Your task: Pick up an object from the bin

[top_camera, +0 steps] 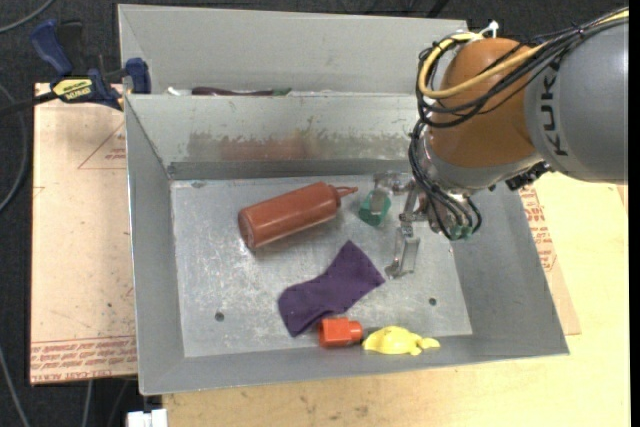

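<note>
Purple cloth (335, 290) lies crumpled near the middle of the bin (150, 245) floor, and the tool (403, 255) hangs low just right of its far right corner. Whether the tool is spread or pressed together I cannot tell. Farther back a red squeeze bottle (290, 215) lies on its side, with a small green thing (375, 207) by its nozzle. An orange block (341, 331) and a yellow toy (398, 342) sit nearest.

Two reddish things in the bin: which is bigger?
The red squeeze bottle, on its side behind the purple cloth; the orange block in front of the cloth is much smaller.
</note>
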Robot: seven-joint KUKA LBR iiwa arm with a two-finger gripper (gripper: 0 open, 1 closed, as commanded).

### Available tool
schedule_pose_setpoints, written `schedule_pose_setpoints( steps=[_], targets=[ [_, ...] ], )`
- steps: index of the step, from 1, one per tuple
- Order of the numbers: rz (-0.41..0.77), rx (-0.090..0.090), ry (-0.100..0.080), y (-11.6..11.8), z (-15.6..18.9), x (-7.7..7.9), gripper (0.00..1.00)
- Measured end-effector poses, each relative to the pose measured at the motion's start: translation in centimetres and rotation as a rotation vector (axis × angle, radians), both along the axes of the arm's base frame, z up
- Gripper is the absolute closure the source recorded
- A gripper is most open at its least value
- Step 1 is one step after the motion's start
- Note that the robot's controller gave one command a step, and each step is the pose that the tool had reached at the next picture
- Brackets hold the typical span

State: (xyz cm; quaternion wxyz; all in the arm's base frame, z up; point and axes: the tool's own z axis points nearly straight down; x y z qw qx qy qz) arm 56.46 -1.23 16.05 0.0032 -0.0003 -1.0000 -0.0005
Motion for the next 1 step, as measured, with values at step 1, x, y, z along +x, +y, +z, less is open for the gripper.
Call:
schedule_pose_setpoints(
  steps=[1],
  targets=[
    [0.000, 0.000, -0.007, 0.00, 0.43, 0.17, 0.00]
  ],
)
